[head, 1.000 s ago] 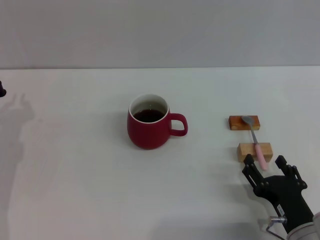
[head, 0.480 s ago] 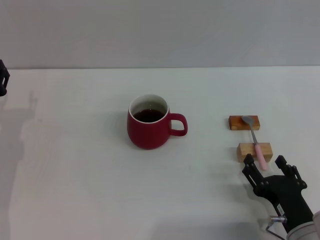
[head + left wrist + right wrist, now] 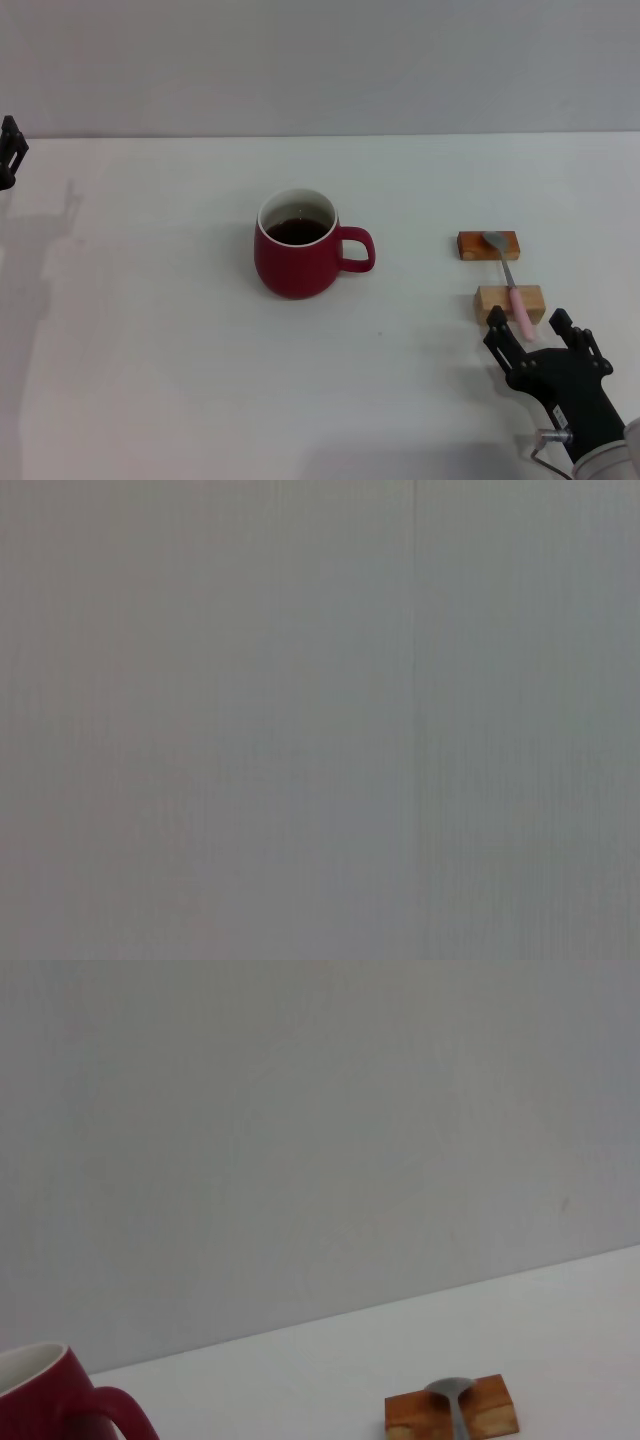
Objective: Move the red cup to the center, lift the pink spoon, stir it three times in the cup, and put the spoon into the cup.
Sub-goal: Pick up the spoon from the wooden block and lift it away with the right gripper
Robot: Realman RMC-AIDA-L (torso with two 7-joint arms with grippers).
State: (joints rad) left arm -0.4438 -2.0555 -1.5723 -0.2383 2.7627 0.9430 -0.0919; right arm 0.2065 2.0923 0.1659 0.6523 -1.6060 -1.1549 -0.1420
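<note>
Found the glossy dark-red ceramic mug [image 3: 296,262], white inside and holding dark liquid, standing about mid-desk with its loop handle turned to the robot's right. Found the small spoon with a grey metal bowl and pale pink handle [image 3: 517,305] well apart from it on the right, bridging two small wooden blocks [image 3: 489,245]. Saw the right claw [image 3: 530,332] spread wide, its fingertips on either side of the near end of the pink handle. Caught the left claw [image 3: 10,150] only at the far left, parked; could not tell its state.

Judged the thin handle easy to nudge off the blocks with a badly lined-up closing, and hard to pinch once flat on the white desk [image 3: 150,350]. Feared a splash or a tipped mug from a low swing into the rim or loop handle. Noted broad bare desk between blocks and mug, with the far edge at the grey wall well behind everything.
</note>
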